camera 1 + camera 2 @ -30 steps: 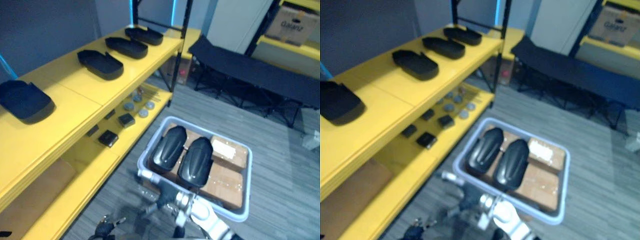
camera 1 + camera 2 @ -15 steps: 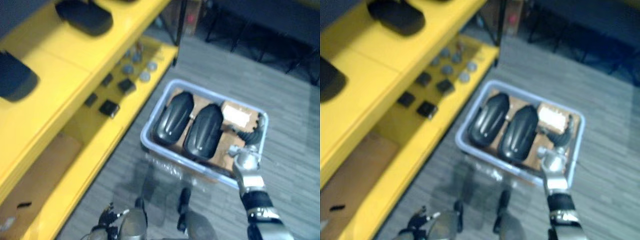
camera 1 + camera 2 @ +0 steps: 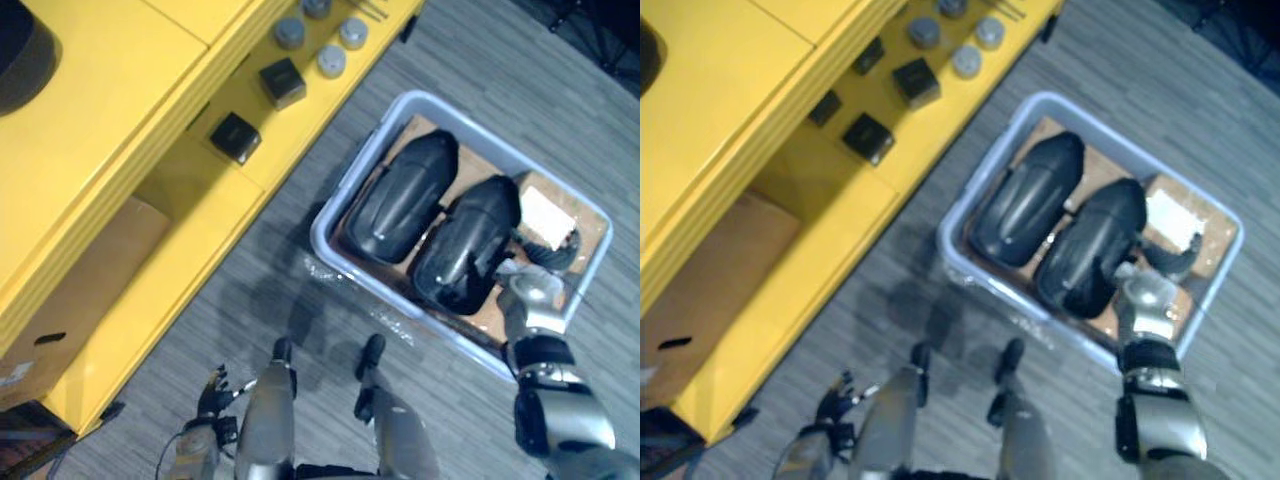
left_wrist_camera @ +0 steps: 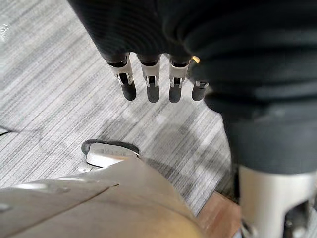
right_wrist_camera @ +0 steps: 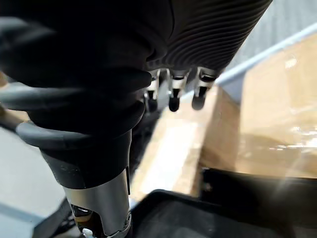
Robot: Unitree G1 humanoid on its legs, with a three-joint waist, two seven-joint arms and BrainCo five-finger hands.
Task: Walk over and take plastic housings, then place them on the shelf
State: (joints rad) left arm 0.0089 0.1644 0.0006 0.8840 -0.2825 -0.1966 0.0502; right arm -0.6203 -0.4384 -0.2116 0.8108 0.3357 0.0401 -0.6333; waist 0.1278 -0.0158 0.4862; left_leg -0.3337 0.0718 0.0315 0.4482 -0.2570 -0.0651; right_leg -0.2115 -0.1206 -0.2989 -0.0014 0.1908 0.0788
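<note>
Grey striped floor [image 3: 250, 290] beside a yellow shelf [image 3: 120, 110], with a pale bin [image 3: 318, 235] holding two black plastic housings [image 3: 402, 197] side by side, neither lifted yet. Right hand [image 3: 528, 292] poised over the bin's near right corner, just beside the end of the right housing [image 3: 467, 245], fingers loose and apart around nothing; left hand [image 3: 212, 392] hanging by the left leg, fingers straight, empty too. Probably light, stiff, smooth shells, so likely slippery: best gripped across the narrower rounded end or under a long edge, not pinched on the glossy crown.
</note>
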